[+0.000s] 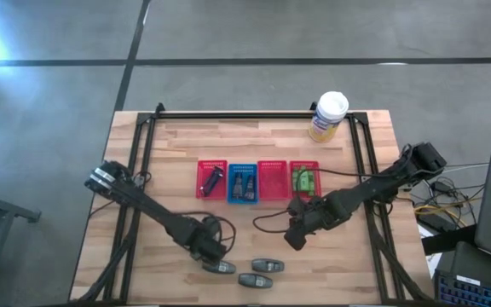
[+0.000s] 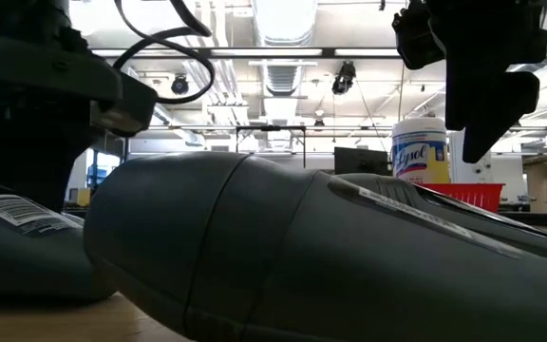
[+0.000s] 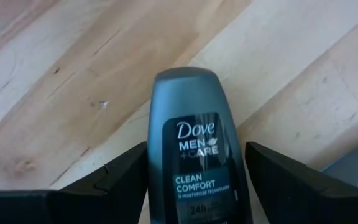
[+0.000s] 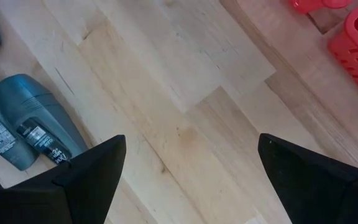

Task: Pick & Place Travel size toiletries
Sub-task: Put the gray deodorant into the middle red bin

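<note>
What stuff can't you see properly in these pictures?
- High view: the left hand sits over a grey bottle, hiding a small part of it.
- Left wrist view: whether the fingers touch that bottle; its lower label is cut off by the edge.
- Low view: a grey bottle fills the picture, blocking most of the table.
- High view: things in the blue basket are too small to name.
</note>
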Motion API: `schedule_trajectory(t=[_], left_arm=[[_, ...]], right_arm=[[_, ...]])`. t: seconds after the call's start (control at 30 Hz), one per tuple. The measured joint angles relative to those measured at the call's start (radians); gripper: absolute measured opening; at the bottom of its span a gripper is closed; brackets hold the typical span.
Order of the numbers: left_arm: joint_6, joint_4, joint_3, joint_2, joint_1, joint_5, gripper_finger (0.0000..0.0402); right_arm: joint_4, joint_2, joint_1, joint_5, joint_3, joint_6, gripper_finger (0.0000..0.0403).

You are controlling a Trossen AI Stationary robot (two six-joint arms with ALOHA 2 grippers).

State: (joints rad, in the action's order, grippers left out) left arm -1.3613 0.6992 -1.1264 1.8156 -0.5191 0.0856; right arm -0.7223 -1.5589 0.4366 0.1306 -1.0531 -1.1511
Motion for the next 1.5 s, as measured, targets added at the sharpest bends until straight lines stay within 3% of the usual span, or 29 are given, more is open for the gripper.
schedule_trajectory(t=[0.13,0.33,0.47,0.57,0.77,0.87,0.97,1.07,1.2,1.33,1.43,1.5], left_arm=[[0.025,-0.009,0.011,-0.001,0.009,-0.016,0.0258],[0.061,0.007,0.003,-0.002,0.010,-0.021,0.0206],[0.069,0.016,-0.006,-0.008,0.011,-0.020,0.0206],[0.072,0.004,-0.018,-0.038,0.013,0.036,0.0206],[0.067,-0.015,-0.049,-0.214,0.011,0.266,0.0206],[0.108,-0.089,-0.045,-0.337,0.004,0.466,0.0206],[0.251,-0.225,-0.030,-0.454,-0.013,0.695,0.0206],[0.363,-0.329,-0.017,-0.549,-0.014,0.879,0.0206],[0.580,-0.513,0.015,-0.640,-0.005,1.004,0.0206],[0.716,-0.720,0.072,-0.675,0.029,0.996,0.0206],[0.794,-0.897,0.115,-0.673,0.082,0.931,0.0206],[0.828,-1.045,0.141,-0.663,0.133,0.811,0.0206]], right_arm=[[0.001,0.000,0.000,0.000,0.000,0.003,0.0363],[0.008,0.000,0.000,0.000,0.000,0.004,0.0363],[0.025,0.000,0.000,0.000,0.000,0.018,0.0363],[0.067,0.000,0.000,0.000,0.000,0.040,0.0363],[0.118,0.002,-0.001,0.000,-0.021,0.084,0.0363],[0.129,0.002,-0.003,0.001,-0.044,0.096,0.0363],[0.135,0.002,-0.009,0.021,-0.082,0.107,0.0363],[0.135,0.002,-0.008,0.165,-0.137,0.124,0.0363],[0.144,0.002,0.026,0.507,-0.248,0.235,0.0363],[0.272,-0.014,0.070,0.803,-0.336,0.518,0.0363],[0.354,-0.045,0.071,0.913,-0.378,0.701,0.0363],[0.367,-0.074,0.064,0.948,-0.405,0.780,0.0363]])
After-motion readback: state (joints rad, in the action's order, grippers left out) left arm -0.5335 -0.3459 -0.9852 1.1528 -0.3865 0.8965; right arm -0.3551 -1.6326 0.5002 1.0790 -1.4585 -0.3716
